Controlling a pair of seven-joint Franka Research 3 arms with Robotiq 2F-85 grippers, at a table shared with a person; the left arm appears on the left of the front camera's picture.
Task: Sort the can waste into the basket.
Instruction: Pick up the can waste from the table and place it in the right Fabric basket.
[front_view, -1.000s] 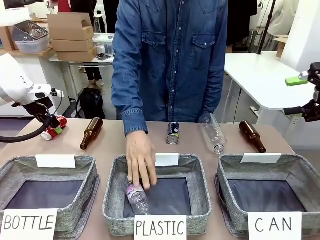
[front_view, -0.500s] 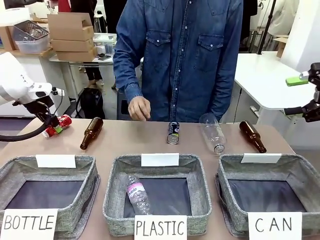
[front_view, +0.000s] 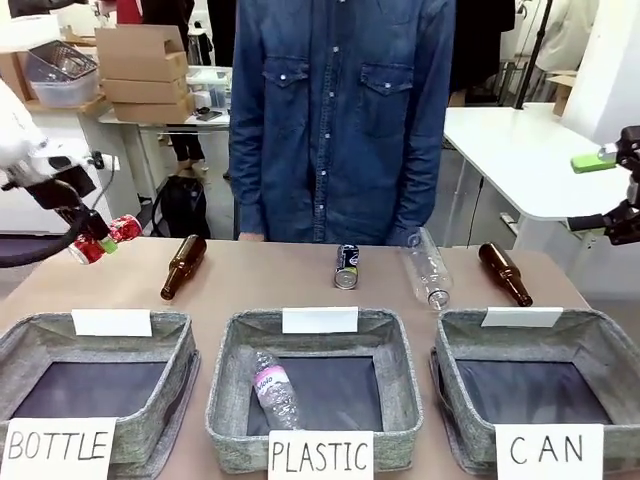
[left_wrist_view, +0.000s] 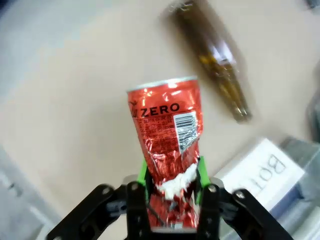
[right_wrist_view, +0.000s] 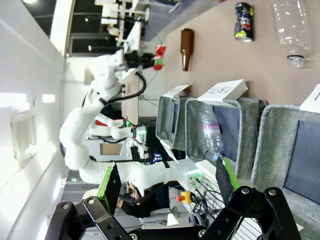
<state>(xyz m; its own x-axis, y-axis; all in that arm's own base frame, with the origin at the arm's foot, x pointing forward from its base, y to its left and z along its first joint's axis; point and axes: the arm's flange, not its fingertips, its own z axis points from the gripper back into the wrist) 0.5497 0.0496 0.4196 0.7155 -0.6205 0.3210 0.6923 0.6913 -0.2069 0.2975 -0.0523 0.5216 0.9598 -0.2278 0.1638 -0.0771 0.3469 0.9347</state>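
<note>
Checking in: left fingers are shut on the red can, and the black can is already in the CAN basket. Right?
Not quite. The front view shows the black can lying on the table beyond the PLASTIC basket, not in the CAN basket. The left gripper does have its fingers shut on the red can.

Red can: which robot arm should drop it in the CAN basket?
Probably left. The left gripper is shut on the red can, so it just needs carrying to the CAN basket. The right gripper is open, empty, far from the can.
</note>
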